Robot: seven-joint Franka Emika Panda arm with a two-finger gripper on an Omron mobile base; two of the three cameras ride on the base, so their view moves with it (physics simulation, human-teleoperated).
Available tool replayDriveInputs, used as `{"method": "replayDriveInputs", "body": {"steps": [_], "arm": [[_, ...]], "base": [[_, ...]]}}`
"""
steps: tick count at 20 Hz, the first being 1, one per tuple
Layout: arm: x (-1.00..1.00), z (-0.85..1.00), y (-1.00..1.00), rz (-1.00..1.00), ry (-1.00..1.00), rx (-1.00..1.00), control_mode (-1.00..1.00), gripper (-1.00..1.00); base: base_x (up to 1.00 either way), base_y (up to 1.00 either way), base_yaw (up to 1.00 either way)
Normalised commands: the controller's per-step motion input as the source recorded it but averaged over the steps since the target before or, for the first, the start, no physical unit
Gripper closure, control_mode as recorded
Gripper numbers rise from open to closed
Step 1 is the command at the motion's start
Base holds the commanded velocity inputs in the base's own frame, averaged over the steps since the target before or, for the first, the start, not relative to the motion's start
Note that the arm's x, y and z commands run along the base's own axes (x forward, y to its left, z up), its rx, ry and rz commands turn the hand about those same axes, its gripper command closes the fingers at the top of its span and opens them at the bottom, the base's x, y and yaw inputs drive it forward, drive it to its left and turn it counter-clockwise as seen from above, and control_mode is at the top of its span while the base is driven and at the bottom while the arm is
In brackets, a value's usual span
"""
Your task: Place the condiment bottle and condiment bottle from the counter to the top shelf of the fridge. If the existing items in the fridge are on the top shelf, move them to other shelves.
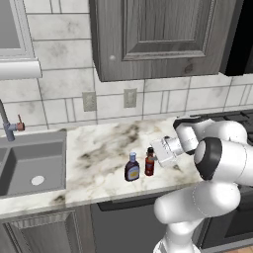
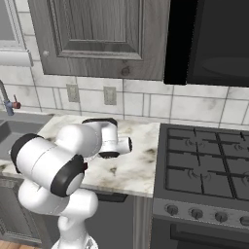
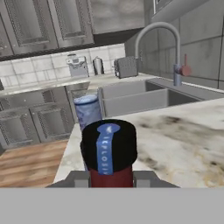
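Two condiment bottles stand side by side near the counter's (image 1: 99,148) front edge. One is red with a black cap (image 1: 149,162); the other is dark brown with a blue cap and light yellow label (image 1: 132,168), just to its left. My gripper (image 1: 155,157) reaches in from the right and is shut on the red bottle. In the hand view the red bottle's black cap (image 3: 109,146) sits close between the fingertips (image 3: 81,179), with the blue-capped bottle (image 3: 89,111) right behind it. The fridge is out of view.
A sink (image 1: 34,168) with a faucet (image 1: 7,123) lies at the counter's left end. A gas stove (image 2: 209,165) adjoins the counter on the right. Grey wall cabinets (image 1: 158,34) hang above, and my own arm (image 1: 217,163) crosses the counter's right part.
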Motion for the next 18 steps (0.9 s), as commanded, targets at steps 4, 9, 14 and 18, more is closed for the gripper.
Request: {"method": "replayDriveInputs", "body": {"steps": [4,9,14,18], "arm": [[-0.12,0.18,-0.01,0.0,-0.04,0.0,-1.0,1.0],[-0.52,0.87,-0.12,0.0,-0.2,0.01,-1.0,1.0],[-0.56,1.0,0.0,-0.01,-0.21,0.0,-1.0,1.0],[-0.65,1.0,0.0,-0.01,-0.21,0.0,-1.0,1.0]], "base": [[0.0,0.0,0.0],[0.0,0.0,0.0],[0.0,0.0,0.0],[0.0,0.0,0.0]]}}
